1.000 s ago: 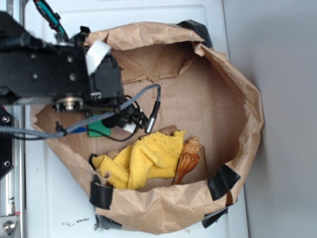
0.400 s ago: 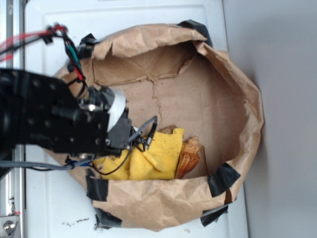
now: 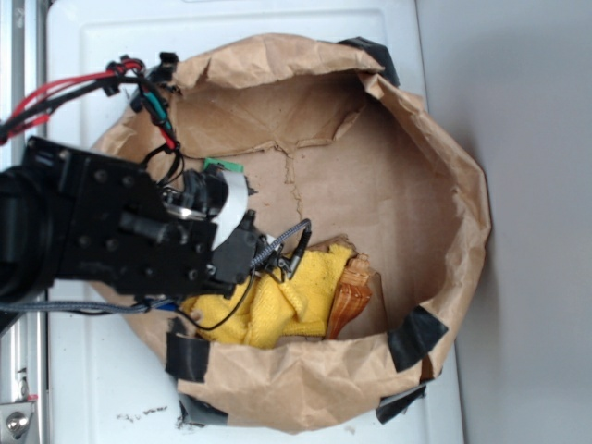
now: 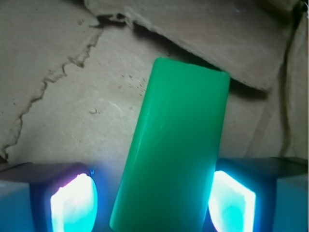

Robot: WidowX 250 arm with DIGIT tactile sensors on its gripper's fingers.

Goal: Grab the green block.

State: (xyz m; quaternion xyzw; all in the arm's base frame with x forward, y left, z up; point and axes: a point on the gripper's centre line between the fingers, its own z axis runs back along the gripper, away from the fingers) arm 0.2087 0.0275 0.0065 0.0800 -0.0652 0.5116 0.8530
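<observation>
Paper bag [image 3: 444, 222]: a brown bag rolled down into a wide, open bowl with patches of black tape [image 3: 414, 335] on its rim; it sits on a white surface [image 3: 102, 388].
Bag contents: a crumpled yellow cloth [image 3: 296, 301] lies against the lower wall, a brown seashell touches the cloth's right edge, and the green block [image 3: 225, 167] lies on the cracked paper floor towards the upper left.
Green block, exterior view: only a small green sliver shows above the arm's black body.
Green block, wrist view: the block [image 4: 176, 145] lies flat and slightly tilted on the bag floor, its far end close to a torn paper flap [image 4: 193, 34].
Gripper [image 4: 154, 203]: the jaws stand wide apart, one lit pad [image 4: 73, 203] on the left of the block and one on the right; the right pad looks just beside the block's edge, the left one stands clear, and I cannot tell whether either touches. It grasps nothing.
Arm [image 3: 111, 231]: it reaches in over the bag's left rim, with red and black wires [image 3: 65, 92] trailing off to the left.
Change: a moment ago the arm's wrist hung slightly further left, over the yellow cloth's left end, and the block was hidden; the wrist has since moved slightly right and the green sliver shows.
</observation>
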